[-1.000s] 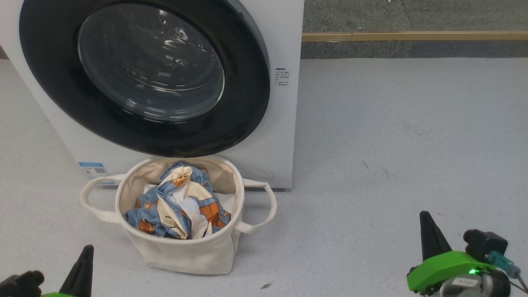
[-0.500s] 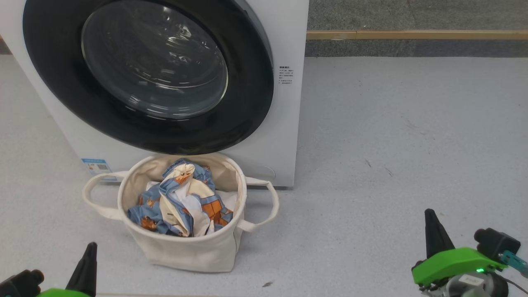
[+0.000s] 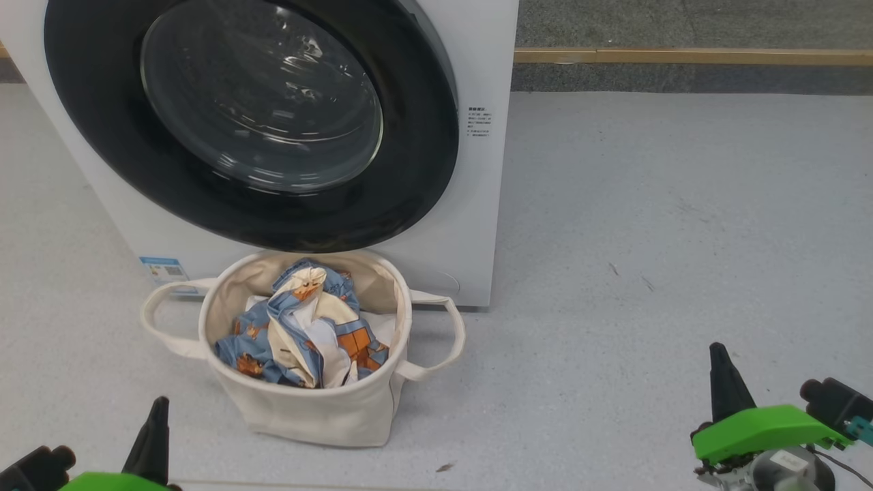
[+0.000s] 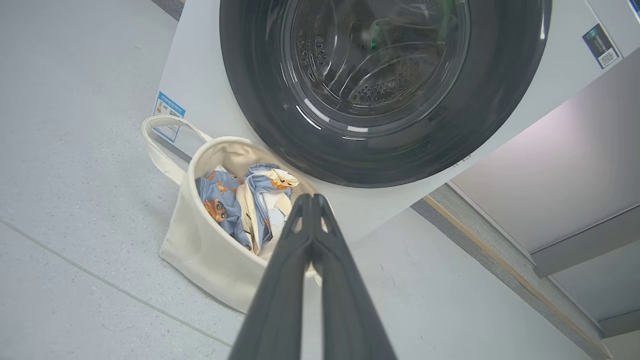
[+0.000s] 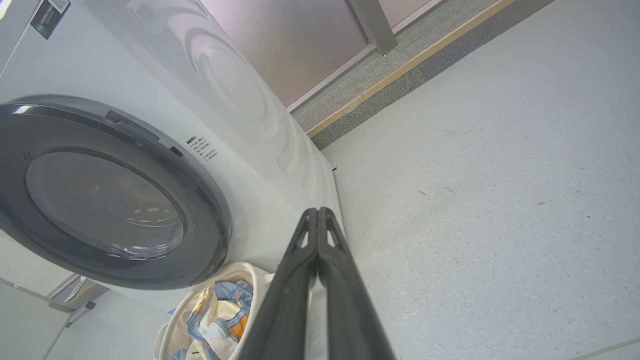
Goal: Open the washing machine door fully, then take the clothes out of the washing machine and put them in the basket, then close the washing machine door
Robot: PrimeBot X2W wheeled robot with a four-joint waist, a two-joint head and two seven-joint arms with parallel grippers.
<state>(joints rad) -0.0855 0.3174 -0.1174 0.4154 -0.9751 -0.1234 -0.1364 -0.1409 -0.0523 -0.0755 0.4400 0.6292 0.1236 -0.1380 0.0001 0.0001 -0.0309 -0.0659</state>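
Note:
The white washing machine [image 3: 477, 225] stands ahead with its black-rimmed round door [image 3: 259, 123] lying flat against the front, shut. Below the door sits the cream canvas basket [image 3: 320, 409], and the light blue clothes [image 3: 300, 334] with orange-brown prints lie crumpled inside it. My left gripper [image 3: 160, 402] is low at the left, shut and empty, short of the basket. My right gripper [image 3: 717, 349] is low at the right over bare floor, shut and empty. In the wrist views the left gripper [image 4: 311, 197] and the right gripper [image 5: 317, 211] both have their fingers pressed together.
Grey floor [image 3: 648, 225] spreads to the right of the washer. A wooden strip [image 3: 682, 56] runs along the base of the wall behind. A grey panel wall [image 4: 575, 165] stands beside the machine.
The whole head view has shifted slightly right and up across the frames, so the camera has moved. Door, basket and clothes stay as they were; both grippers stay shut.

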